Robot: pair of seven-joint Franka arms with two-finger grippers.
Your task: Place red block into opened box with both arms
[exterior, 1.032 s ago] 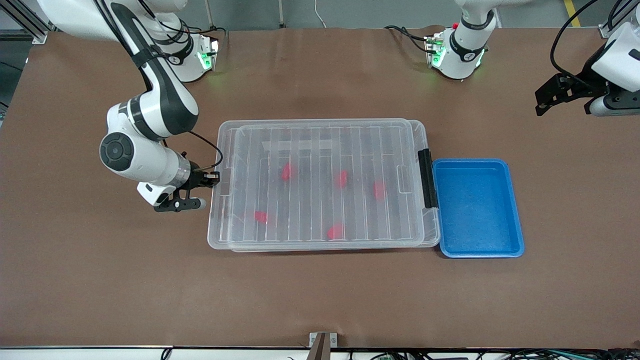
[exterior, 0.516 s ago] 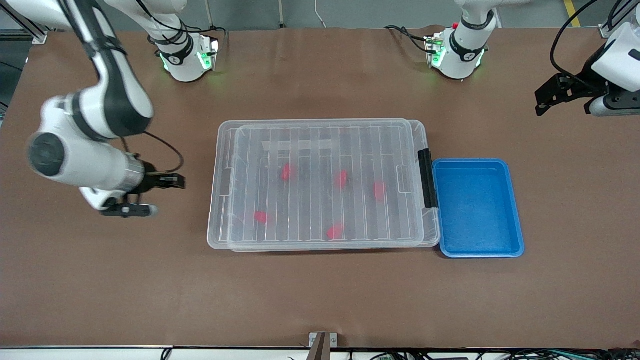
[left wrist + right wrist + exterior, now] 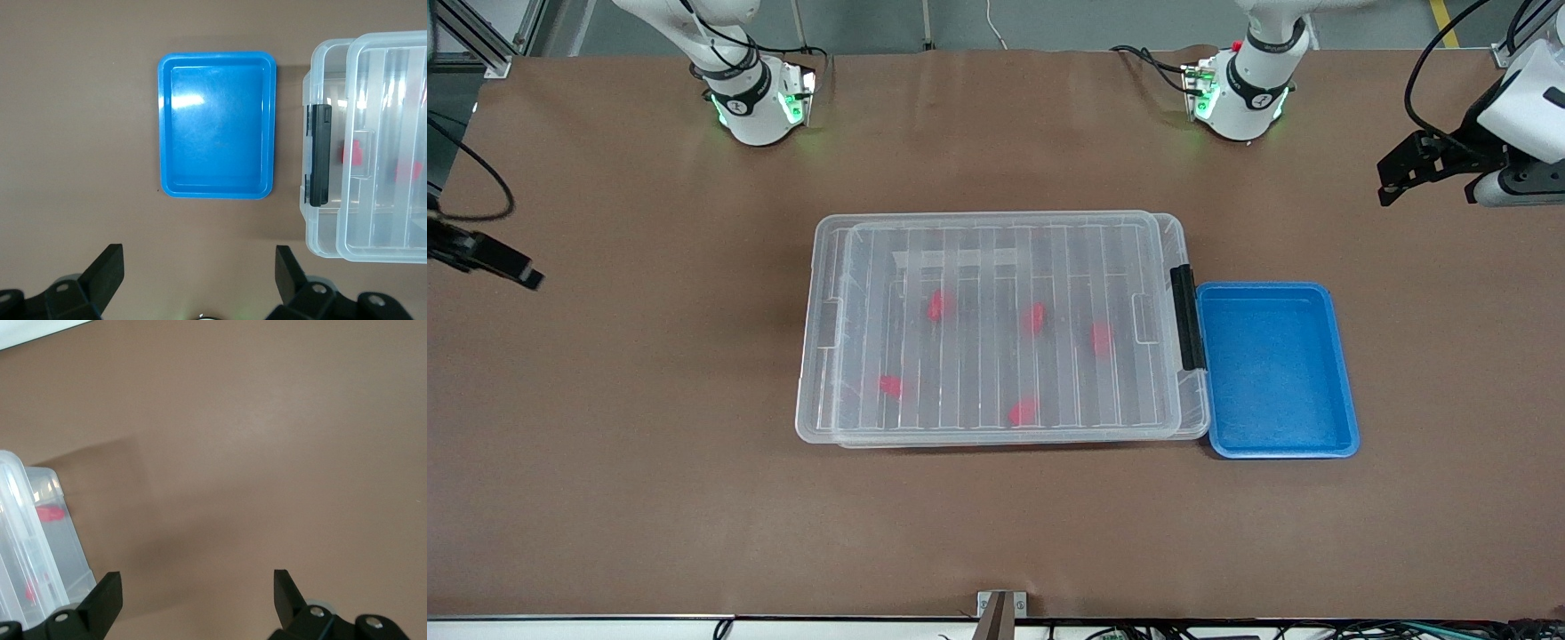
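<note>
Front view: right gripper (image 3: 494, 260) has let go of the box (image 3: 1000, 327), jaws wide, retreated to bench edge. Left gripper (image 3: 1405, 173) waits, wide. Lid on; task looks finished.

A blue tray (image 3: 1277, 370) lies flat on the brown surface (image 3: 649, 498), toward the left arm's end and about midway between the edge where the bases stand and the edge nearest to the front camera. It is a shallow rectangle with rounded corners and a raised rim, and nothing lies in it (a pale glare shows on its floor in the left wrist view (image 3: 217, 125)). A small metal bracket (image 3: 1001, 607) sits at the middle of the surface's edge nearest to the front camera.
</note>
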